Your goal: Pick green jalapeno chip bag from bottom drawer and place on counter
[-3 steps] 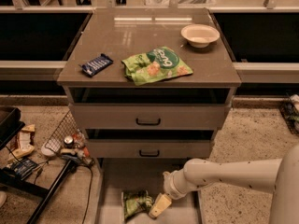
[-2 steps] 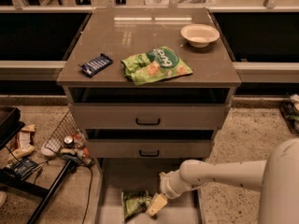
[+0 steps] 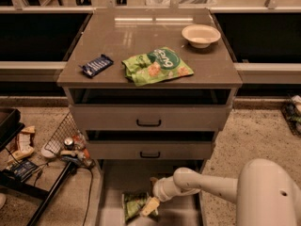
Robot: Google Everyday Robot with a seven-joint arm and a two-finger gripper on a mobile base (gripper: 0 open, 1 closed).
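The green jalapeno chip bag (image 3: pixel 133 205) lies on the floor of the open bottom drawer (image 3: pixel 113 182), near the lower edge of the camera view. My gripper (image 3: pixel 148 207) reaches down into the drawer from the right on a white arm; its pale fingertip rests at the bag's right edge. The counter (image 3: pixel 141 36) is the glossy cabinet top above the two closed drawer fronts.
On the counter lie a larger lime-green bag (image 3: pixel 156 66), a dark-blue snack bar wrapper (image 3: pixel 96 65) and a white bowl (image 3: pixel 201 35). A wire basket (image 3: pixel 63 133) and clutter sit on the floor at left, with a black stand (image 3: pixel 47 199).
My gripper and arm have moved left and lower in the drawer, closing in on the chip bag's right edge. The bag has not moved.
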